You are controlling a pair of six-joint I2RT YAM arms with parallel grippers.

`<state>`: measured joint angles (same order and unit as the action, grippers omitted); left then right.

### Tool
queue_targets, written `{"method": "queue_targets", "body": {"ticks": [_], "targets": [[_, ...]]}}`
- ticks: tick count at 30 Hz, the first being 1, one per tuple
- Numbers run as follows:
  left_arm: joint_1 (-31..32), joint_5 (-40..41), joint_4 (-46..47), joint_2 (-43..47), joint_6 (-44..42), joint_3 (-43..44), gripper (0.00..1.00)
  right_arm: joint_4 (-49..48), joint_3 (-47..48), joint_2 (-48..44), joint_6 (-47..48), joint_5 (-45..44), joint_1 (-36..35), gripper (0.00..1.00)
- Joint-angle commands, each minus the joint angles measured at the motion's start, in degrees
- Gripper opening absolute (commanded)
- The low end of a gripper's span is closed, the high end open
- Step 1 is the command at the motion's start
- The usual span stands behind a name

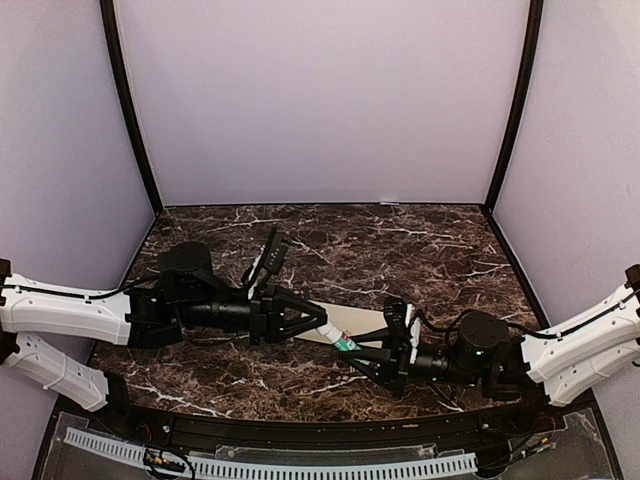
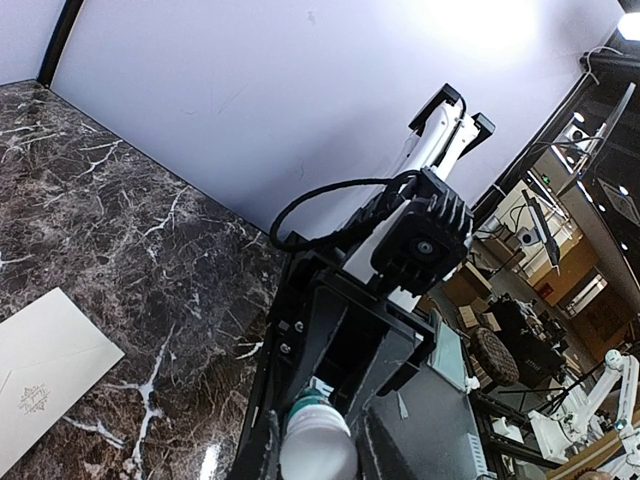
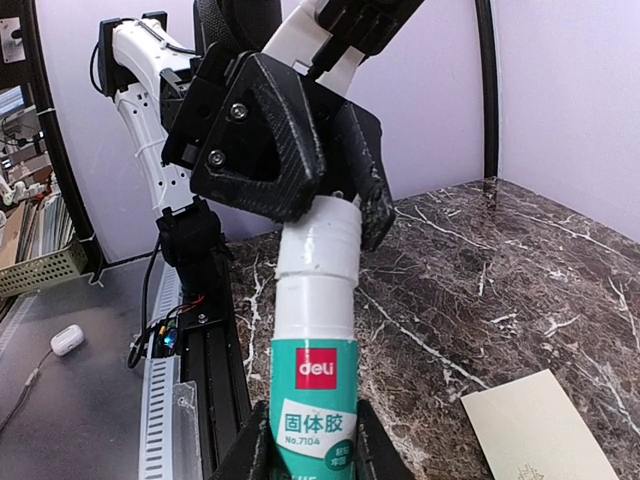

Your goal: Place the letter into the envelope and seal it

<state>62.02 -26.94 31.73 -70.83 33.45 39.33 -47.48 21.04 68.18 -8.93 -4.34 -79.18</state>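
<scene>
Well below and off to the back of the fingers (image 1: 305,320) clamping a glue stick (image 1: 340,341) lies the envelope (image 1: 358,318).

A robotics lab is being shown. A marble-patterned surface (image 1: 420,240) is being enclosed by pale lilac panels (image 1: 320,100) and black posts (image 1: 128,110), as a test booth. Beyond it, in the left wrist view, cluttered desks (image 2: 565,275) and another white robot arm (image 2: 612,375) are being seen. Slotted cable ducting (image 1: 300,466) is being run along the near edge.

The arms (image 1: 60,310) wear white shells over black joints — black angular fingers (image 3: 372,205), silver screws (image 3: 232,112), one looped cable (image 2: 330,187).
</scene>
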Motion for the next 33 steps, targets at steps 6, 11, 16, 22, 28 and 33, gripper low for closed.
{"method": "queue_targets", "body": {"ticks": [6, 11, 16, 22, 28, 33], "targets": [[0.8, -0.2, 1.5, -0.5, -0.1, 1.1, 0.16, -2.0, 2.0, -0.1, 0.3, -1.2, 0.2, 0.00], [1.0, 0.1, 1.7, -0.8, 0.1, 0.8, 0.16, -1.5, 2.5, -0.3, 0.6, -1.1, 0.2, 0.00], [1.2, 0.4, 1.7, -1.1, 0.1, 0.9, 0.16, -0.5, 3.5, -0.5, 1.1, -1.3, 0.2, 0.00], [1.3, 1.4, 1.0, -1.1, -0.2, 0.8, 0.16, 0.2, 3.7, -1.9, 1.6, -1.8, 0.2, 0.00], [1.3, 1.6, 1.9, -1.4, 0.4, 0.7, 0.16, 0.3, 4.5, -2.0, 2.3, -3.0, 0.2, 0.00], [1.5, 1.8, 3.1, -2.3, 1.2, 0.9, 0.15, 1.2, 7.1, -0.4, 3.3, -6.0, 0.3, 0.00]]}}
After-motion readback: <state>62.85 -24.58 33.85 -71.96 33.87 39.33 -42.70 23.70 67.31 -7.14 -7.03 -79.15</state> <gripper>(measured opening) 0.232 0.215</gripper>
